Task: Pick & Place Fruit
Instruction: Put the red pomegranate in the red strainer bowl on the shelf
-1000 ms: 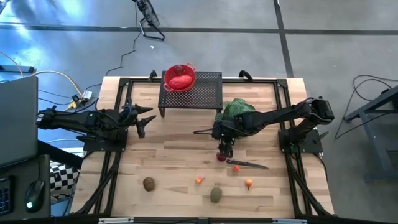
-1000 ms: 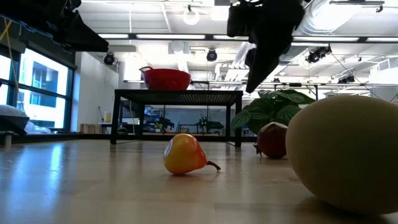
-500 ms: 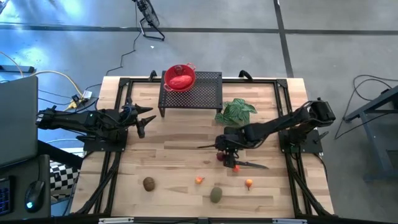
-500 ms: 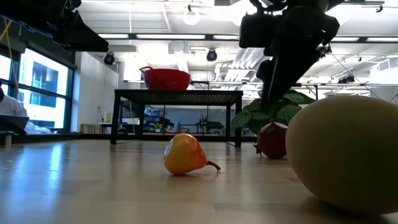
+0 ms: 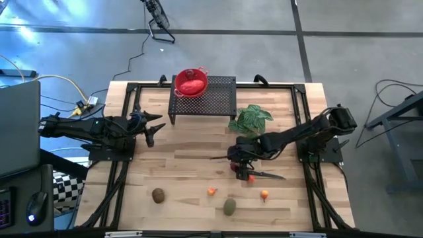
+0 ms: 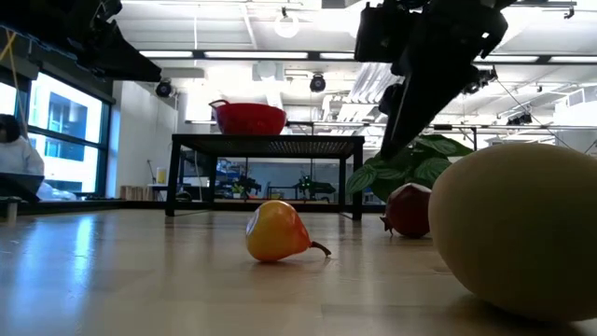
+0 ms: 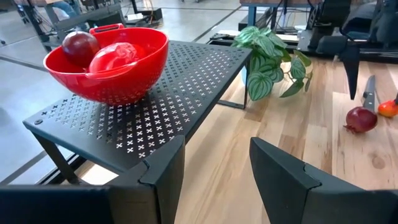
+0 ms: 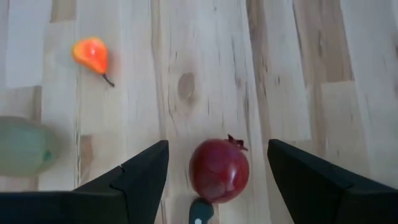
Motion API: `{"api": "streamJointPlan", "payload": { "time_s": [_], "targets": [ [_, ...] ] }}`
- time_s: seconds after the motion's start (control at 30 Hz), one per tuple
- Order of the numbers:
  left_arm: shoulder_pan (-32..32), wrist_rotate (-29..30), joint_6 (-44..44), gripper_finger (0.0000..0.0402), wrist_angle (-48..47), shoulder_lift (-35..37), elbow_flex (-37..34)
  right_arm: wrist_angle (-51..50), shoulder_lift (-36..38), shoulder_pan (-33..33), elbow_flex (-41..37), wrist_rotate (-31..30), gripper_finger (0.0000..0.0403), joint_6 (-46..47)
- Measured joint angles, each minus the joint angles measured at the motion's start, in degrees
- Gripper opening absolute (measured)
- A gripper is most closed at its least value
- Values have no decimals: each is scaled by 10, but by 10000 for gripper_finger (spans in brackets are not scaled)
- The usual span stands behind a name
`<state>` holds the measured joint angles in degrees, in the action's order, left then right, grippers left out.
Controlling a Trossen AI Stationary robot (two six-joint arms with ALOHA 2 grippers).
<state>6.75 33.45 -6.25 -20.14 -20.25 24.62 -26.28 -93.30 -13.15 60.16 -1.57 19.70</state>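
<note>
With its jaws wide and empty, the right gripper (image 8: 216,180) hovered over the dark-red round fruit (image 8: 219,170) at lower centre of its wrist view, needing to descend and close around it.

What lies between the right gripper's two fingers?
A dark-red round fruit lies on the wood between the open right gripper fingers, untouched; the right wrist view shows it.

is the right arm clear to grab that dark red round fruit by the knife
Probably yes. The right gripper hangs open right over the dark-red round fruit, which sits between its fingers with nothing covering it. The knife handle lies close beside it and might get nudged.
</note>
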Motion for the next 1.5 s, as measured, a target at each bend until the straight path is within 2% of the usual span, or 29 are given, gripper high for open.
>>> {"api": "streamJointPlan", "payload": {
  "time_s": [0.57, 0.87, 1.23, 1.5],
  "targets": [
    [0, 0, 0, 175, -7, 0, 0, 4, -94, 0, -1, 3, 268, -4],
    [0, 0, 0, 175, -9, 0, 0, 0, -98, 0, 0, 4, 264, -4],
    [0, 0, 0, 175, -9, 0, 0, 0, -98, 0, 0, 2, 223, -4],
    [0, 0, -1, 175, -8, 0, 0, 0, -98, 0, 0, 0, 221, 0]
  ]
}}
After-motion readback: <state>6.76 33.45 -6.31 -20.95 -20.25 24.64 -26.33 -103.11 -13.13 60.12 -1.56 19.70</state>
